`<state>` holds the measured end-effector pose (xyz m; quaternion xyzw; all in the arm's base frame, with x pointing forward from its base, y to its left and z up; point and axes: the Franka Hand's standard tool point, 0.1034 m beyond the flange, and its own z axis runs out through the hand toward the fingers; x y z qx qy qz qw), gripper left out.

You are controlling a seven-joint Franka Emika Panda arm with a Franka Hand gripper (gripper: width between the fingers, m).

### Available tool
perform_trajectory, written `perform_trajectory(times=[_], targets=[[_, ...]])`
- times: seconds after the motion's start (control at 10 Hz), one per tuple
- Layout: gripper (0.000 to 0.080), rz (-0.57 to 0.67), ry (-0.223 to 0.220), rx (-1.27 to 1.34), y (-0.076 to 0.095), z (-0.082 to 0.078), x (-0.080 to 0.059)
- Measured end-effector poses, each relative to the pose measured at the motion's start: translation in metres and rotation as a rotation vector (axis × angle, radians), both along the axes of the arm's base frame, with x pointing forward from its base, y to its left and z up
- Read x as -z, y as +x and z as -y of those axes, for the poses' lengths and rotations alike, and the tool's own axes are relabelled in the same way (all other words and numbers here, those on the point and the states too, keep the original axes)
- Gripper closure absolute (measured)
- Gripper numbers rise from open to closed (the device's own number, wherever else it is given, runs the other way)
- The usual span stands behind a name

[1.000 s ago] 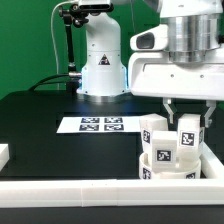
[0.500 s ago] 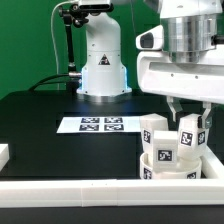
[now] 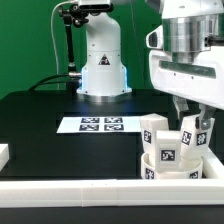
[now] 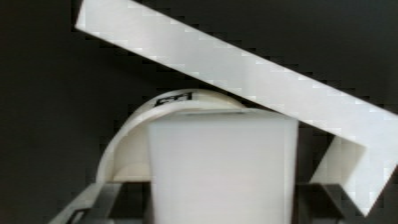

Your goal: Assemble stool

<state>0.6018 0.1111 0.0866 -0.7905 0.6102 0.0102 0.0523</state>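
Table (image 3: 40,120): black, flat, filling the middle of the exterior view; it also forms the dark ground in the wrist view.

Robot base (image 3: 101,60): white pedestal, far side of the table, centre of the exterior view, against a green backdrop.

Arm and gripper (image 3: 192,118): the white wrist housing hangs over the exterior view's right. The jaws stand about half open and are clamped on a stool leg (image 3: 188,136). In the wrist view the dark fingers (image 4: 103,200) flank that same white block (image 4: 217,165) on both sides.

Border rails (image 3: 70,188): long white strips, one along the near edge of the table, one along the exterior view's right edge. In the wrist view a white rail (image 4: 231,65) crosses diagonally behind the held leg.

Marker board (image 3: 100,125): thin white sheet with several black-and-white tags, lying flat at the table's centre, apart from the stool parts.

Stool seat (image 3: 166,160): squat white disc, tagged on its rim, in the near right corner of the exterior view, close to both rails. The held leg stands on or just above it, slightly tilted; contact cannot be told.

Second leg (image 3: 155,132): white block, upright, just left of the held leg, over the seat.

White block (image 3: 4,154): at the exterior view's left edge, cut off by the frame.
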Motion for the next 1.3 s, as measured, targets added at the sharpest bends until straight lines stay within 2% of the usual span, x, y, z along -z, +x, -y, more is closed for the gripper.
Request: perform_trajectory(times=[0.5, 0.7, 0.8, 0.9, 1.0, 1.3], targets=[[0.0462, 0.033, 0.085, 0.421, 0.004, -0.006, 0.000], [0.0462, 0.023, 0.096, 0.487, 0.004, -0.008, 0.001], [0.0292, 0.024, 0.095, 0.475, 0.004, -0.008, 0.001], [0.0194, 0.023, 0.095, 0.474, 0.003, -0.008, 0.002], [0.0164, 0.008, 0.091, 0.454, 0.002, -0.008, 0.003], [0.0151, 0.036, 0.098, 0.378, 0.009, -0.013, -0.011]])
